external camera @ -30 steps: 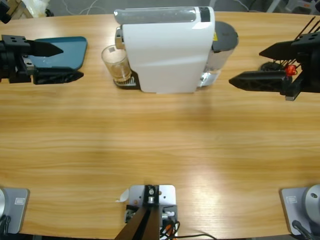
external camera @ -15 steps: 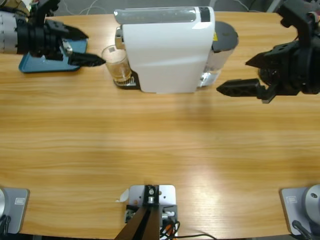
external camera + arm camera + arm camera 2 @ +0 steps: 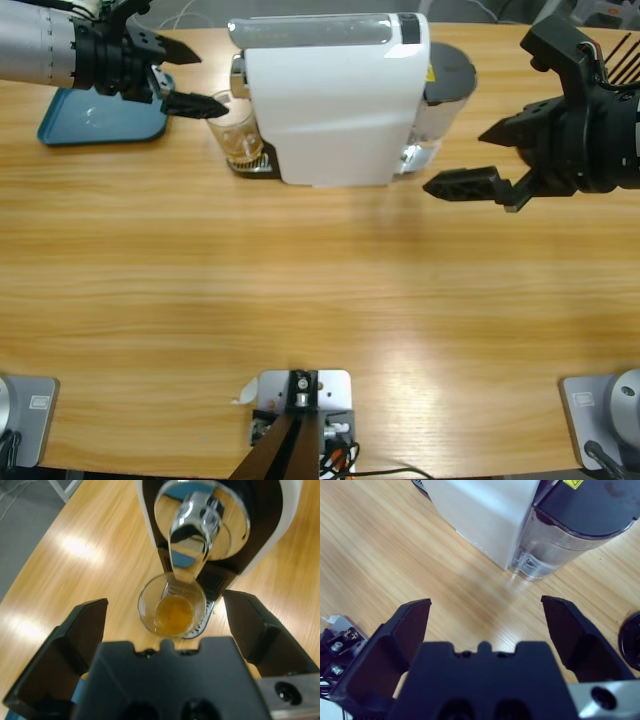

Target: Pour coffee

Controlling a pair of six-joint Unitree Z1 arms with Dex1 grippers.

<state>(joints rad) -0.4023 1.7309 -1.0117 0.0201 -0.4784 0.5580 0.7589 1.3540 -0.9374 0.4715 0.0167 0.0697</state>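
A clear glass [image 3: 236,130] stands on the drip tray of the white coffee machine [image 3: 335,100], under its chrome spout [image 3: 192,535]. A small pool of amber coffee [image 3: 174,613] lies at the bottom of the glass [image 3: 172,592]. My left gripper [image 3: 205,78] is open just left of the glass, one jaw near its rim, nothing held. In the left wrist view the left gripper [image 3: 165,600] frames the glass from above. My right gripper [image 3: 460,160] is open and empty beside the machine's tank end. The right gripper [image 3: 486,604] faces bare table below the water tank [image 3: 570,530].
A blue tray [image 3: 95,120] lies at the back left under the left arm. The grey-topped water tank [image 3: 445,85] sticks out from the machine's right side. A round black object [image 3: 632,640] shows at the right wrist view's edge. Bare wood fills the table's front half.
The left gripper has moved right from over the blue tray up to the glass. The right gripper has moved left and forward toward the machine's tank end. Both stayed open.
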